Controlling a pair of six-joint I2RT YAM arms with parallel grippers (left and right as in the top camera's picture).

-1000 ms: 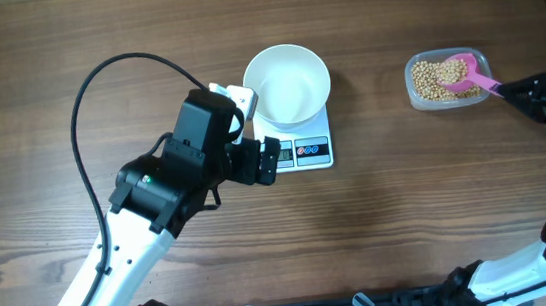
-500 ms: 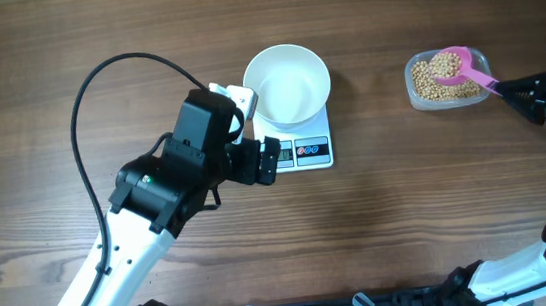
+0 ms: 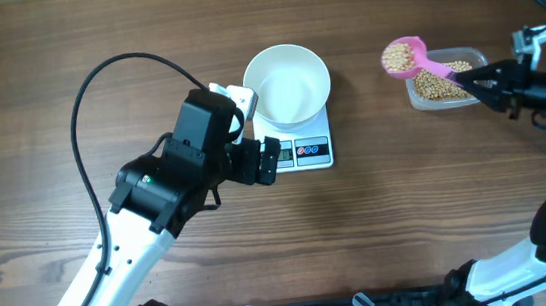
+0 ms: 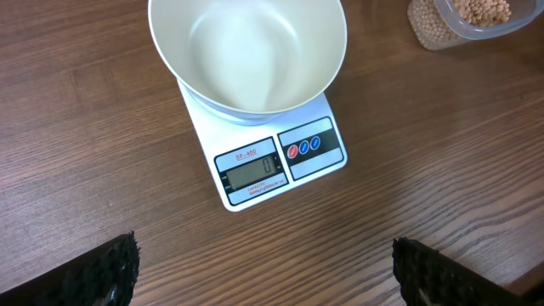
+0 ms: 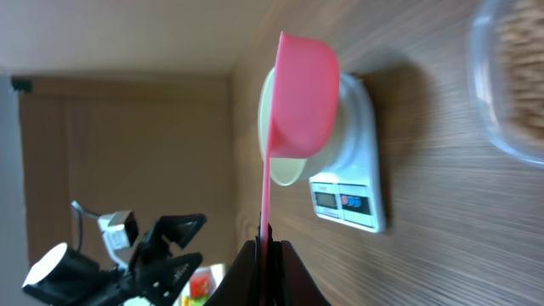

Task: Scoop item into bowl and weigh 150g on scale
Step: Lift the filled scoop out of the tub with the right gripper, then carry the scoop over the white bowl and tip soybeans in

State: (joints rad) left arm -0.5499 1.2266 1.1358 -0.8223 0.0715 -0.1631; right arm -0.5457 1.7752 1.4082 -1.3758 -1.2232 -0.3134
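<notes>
Scoop, overhead: pink scoop [image 3: 427,64] heaped with beans [image 3: 397,58], hanging over bare table [image 3: 406,180] just left of clear tub [image 3: 447,86], well apart from bowl [image 3: 287,83].
Right tool, overhead: right tool [image 3: 477,77] clamped tight on the scoop's handle, reaching in from the right edge.
Target, overhead: white bowl seated on scale [image 3: 303,153], rim overhanging the platform.
Left wrist, bowl: empty, not a bean in it yet; display below looks to read zero, digits small.
Left wrist, tool: left tool [image 4: 268,272] spread fully wide, holding nothing, hovering near the scale's front.
Right wrist, grip: handle pinched between closed fingers at bottom of frame, cup seen edge-on, bowl and scale lined up behind it.
Right wrist, tub: blurred at upper right, more beans inside.
Step in hand, judged: first load on the carry to the bowl.
Doing it well: hold cup level, no jerks; stop above bowl's middle, low over the rim; roll wrist slowly so beans slide rather than bounce out; smaller loads as the reading nears target.
Risk: beans rolling off the heaped cup onto table; a knock to the bowl upsetting the reading.
</notes>
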